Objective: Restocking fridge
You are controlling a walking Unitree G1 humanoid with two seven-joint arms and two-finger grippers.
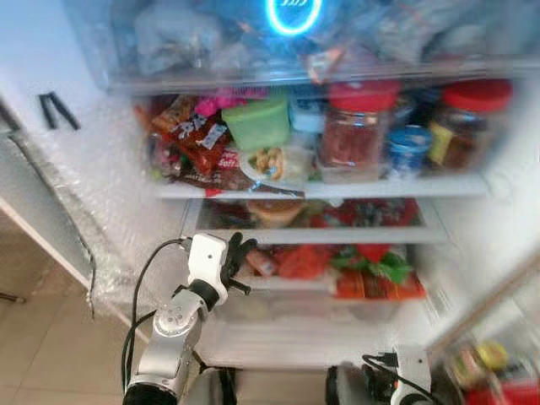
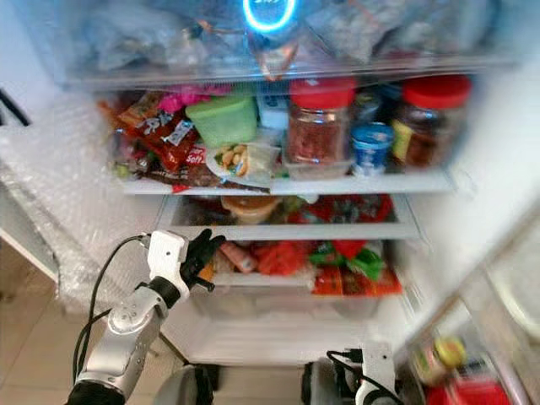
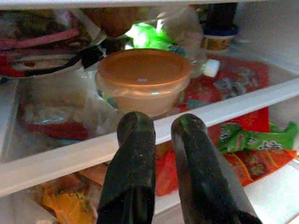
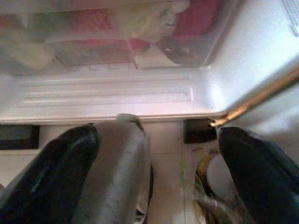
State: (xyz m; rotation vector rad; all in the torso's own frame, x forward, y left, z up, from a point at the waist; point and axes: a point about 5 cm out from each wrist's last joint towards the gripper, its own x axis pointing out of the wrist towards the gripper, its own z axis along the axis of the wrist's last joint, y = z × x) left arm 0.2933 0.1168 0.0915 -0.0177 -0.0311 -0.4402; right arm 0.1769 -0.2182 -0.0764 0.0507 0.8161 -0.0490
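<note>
**Two empty grippers at a crowded fridge**

Two grippers show, neither carrying stock. The left gripper (image 1: 239, 256) hovers at the front lip of the middle shelf (image 3: 243, 108), its fingers (image 3: 135, 154) nearly together with a narrow gap, gripping nothing. Just behind that lip sits the orange-lidded tub (image 3: 144, 79), hemmed by red packets (image 3: 233, 84). This looks like a pause between placements; the next move likely means withdrawing past the shelf edge. The right gripper (image 4: 154, 168) hangs low before the fridge floor (image 4: 107, 98), fingers spread wide, empty.
</note>
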